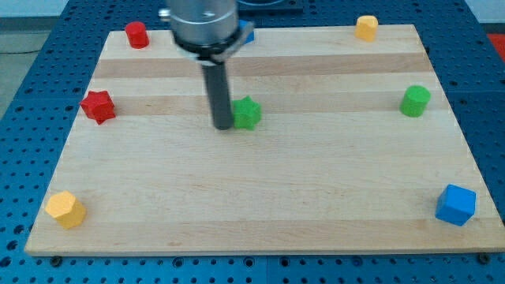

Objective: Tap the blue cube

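In the camera view, my tip (223, 126), the lower end of a straight dark rod with no jaws to open or shut, rests on the pale wooden board (260, 197) just left of a green star-shaped block (248, 113), about touching it. The blue cube (456, 204) sits near the board's near right corner, well apart from my tip. A second blue block (248, 34) peeks from behind the arm at the far edge. A red cylinder (137, 35) stands far left, a red star-shaped block (98, 106) at left, a yellow hexagonal block (65, 209) near left, a yellow block (366, 28) far right, and a green cylinder (414, 101) at right.
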`<state>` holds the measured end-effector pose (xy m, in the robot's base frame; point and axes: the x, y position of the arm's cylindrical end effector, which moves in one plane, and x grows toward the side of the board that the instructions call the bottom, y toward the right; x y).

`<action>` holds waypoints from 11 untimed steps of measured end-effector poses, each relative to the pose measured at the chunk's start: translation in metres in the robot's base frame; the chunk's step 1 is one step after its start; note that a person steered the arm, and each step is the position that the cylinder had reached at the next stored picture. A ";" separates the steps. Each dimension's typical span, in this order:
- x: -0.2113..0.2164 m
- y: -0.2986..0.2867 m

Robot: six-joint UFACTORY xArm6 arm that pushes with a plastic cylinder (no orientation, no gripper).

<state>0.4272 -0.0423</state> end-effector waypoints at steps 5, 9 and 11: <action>0.191 0.155; 0.096 0.386; 0.182 0.287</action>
